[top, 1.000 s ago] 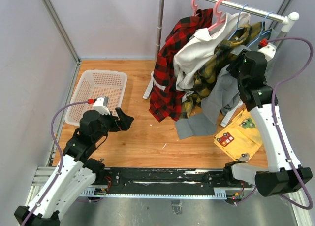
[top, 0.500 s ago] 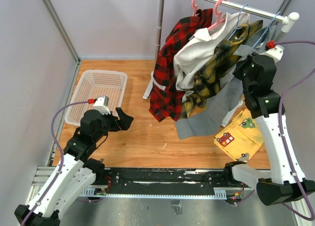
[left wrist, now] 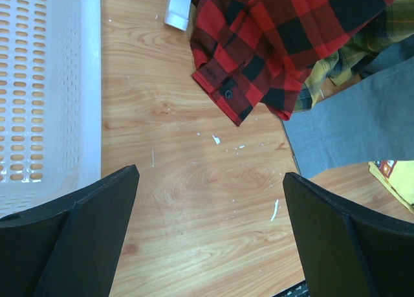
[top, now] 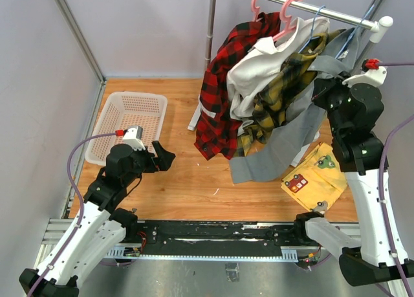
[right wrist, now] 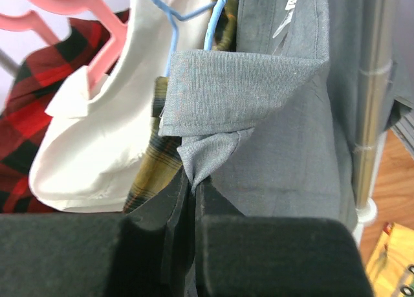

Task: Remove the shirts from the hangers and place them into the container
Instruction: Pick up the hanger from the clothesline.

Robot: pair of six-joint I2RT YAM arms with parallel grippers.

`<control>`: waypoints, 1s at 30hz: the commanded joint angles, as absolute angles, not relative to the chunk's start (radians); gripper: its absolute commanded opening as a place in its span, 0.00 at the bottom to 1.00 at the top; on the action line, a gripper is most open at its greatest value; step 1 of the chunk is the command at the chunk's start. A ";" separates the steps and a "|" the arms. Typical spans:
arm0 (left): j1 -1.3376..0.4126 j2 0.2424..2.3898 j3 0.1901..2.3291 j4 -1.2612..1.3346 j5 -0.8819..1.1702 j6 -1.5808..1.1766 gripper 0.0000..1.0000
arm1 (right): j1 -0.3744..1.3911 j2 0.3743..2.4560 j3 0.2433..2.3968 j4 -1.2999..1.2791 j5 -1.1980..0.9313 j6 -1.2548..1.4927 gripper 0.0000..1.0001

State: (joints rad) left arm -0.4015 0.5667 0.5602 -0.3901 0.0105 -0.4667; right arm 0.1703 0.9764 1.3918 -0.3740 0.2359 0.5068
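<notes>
Pinching a fold of the grey shirt [right wrist: 284,148] just under its collar, the right gripper [right wrist: 193,182] has its jaws pressed together on the cloth. The shirt hangs from a light-blue hanger [right wrist: 211,32] on the rail [top: 323,12], above the gripper, so I judge the pull must go downward and toward this arm. The container [top: 132,95] stands well apart at the far left, near the left gripper [left wrist: 210,187], whose jaws are wide apart and hold nothing.

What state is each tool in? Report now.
Left tool: open, holding nothing.
Right tool: closed on the grey shirt.
</notes>
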 commanded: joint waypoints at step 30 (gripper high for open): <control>-0.403 0.460 0.523 -0.333 -0.039 -0.418 1.00 | 0.151 0.648 1.261 -0.768 -0.334 0.332 0.01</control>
